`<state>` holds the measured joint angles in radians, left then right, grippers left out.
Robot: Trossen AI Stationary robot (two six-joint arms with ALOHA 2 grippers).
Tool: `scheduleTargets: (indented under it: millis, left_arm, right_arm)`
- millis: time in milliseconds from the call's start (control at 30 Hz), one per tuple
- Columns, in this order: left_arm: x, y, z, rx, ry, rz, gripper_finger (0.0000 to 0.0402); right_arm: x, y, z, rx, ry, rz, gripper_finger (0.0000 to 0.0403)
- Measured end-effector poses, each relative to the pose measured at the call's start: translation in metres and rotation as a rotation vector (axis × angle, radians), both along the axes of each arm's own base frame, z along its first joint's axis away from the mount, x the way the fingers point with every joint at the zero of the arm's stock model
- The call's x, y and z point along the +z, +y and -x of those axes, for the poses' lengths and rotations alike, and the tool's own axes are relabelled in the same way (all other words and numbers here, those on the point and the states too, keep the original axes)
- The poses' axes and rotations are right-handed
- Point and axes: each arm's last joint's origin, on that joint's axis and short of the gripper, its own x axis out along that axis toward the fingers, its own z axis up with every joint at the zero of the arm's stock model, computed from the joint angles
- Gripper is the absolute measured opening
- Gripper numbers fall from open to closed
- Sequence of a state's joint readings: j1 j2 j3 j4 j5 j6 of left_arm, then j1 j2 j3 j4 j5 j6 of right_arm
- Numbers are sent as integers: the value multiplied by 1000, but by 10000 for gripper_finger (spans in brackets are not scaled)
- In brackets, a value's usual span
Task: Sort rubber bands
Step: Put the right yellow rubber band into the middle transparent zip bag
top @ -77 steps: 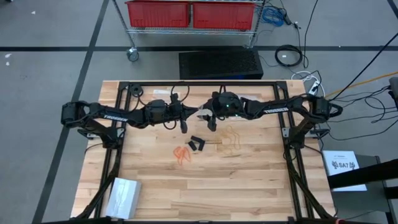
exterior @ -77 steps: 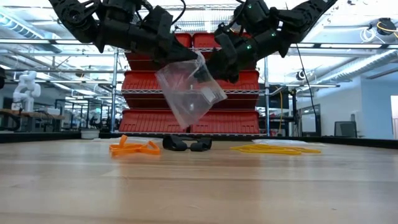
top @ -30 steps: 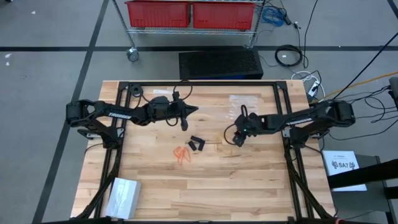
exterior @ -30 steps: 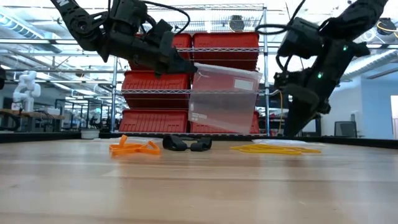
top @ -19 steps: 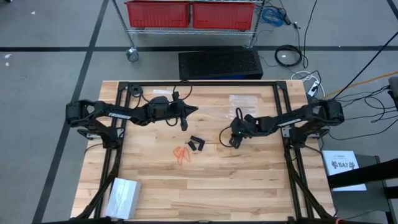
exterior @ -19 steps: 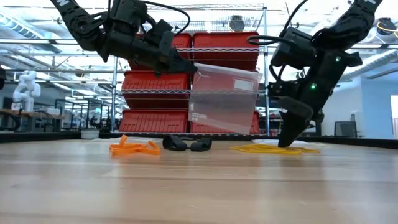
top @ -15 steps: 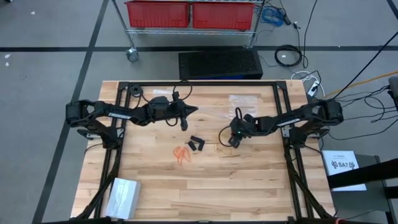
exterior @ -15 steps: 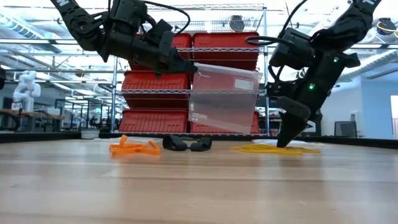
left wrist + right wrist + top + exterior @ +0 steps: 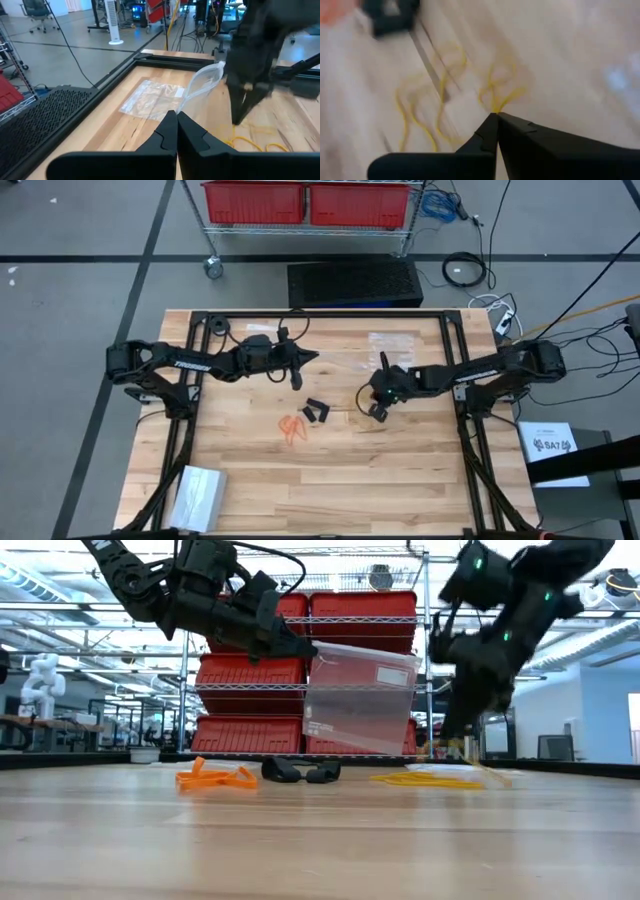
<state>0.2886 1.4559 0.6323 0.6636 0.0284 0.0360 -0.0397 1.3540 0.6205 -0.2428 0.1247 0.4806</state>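
Note:
Pale yellow rubber bands (image 9: 430, 779) lie on the wood at centre right, and my right gripper (image 9: 452, 738) is shut on some of their strands just above the table. Orange rubber bands (image 9: 292, 426) and black rubber bands (image 9: 317, 411) lie in small heaps at mid-table. My left gripper (image 9: 312, 358) stands higher, left of centre, shut on a clear plastic bag (image 9: 360, 700) that hangs in the air. My left gripper pinches the bag's upper edge (image 9: 186, 100) between its two fingertips, level, pointing toward the table's right. The bag hangs below and beyond the fingers, clear of the table. My right gripper pinches a few yellow strands (image 9: 501, 104) at its fingertips, slanting down from above. The strands run from the fingers down to the heap, whose remaining strands (image 9: 485, 774) lie on the wood.
A second clear bag (image 9: 392, 340) lies flat near the table's far edge. A white stack (image 9: 197, 497) sits at the near left corner. A black frame (image 9: 180, 430) rims the table. Red bins on a wire rack (image 9: 350, 730) stand beyond the far edge.
My right gripper came down open onto the yellow rubber bands, shut on them, then rose a little and tipped. A few strands have lifted off the wood with it; the heap's other strands stay put.

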Motion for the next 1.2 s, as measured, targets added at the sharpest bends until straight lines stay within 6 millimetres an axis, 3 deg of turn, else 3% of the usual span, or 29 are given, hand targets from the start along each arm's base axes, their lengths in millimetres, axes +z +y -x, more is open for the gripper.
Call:
scheduleTargets:
  millis: [167, 333, 633, 867, 1200]
  left_arm:
    - [0, 1, 0, 4, 1, -3, 0]
    - [-2, 2, 1, 7, 23, 9, 0]
    - [-2, 2, 1, 8, 18, 15, 0]
    - [-1, 1, 1, 13, 2, 41, 0]
    - [-1, 1, 1, 13, 2, 43, 0]
  right_arm:
    - [40, 12, -6, 64, -125, 39, 0]
    - [83, 18, -19, 105, -222, 187, 0]
    - [143, 10, -42, 130, -279, 515, 0]
    - [156, -1, -56, 139, -286, 668, 0]
    - [159, -7, -60, 153, -311, 731, 0]
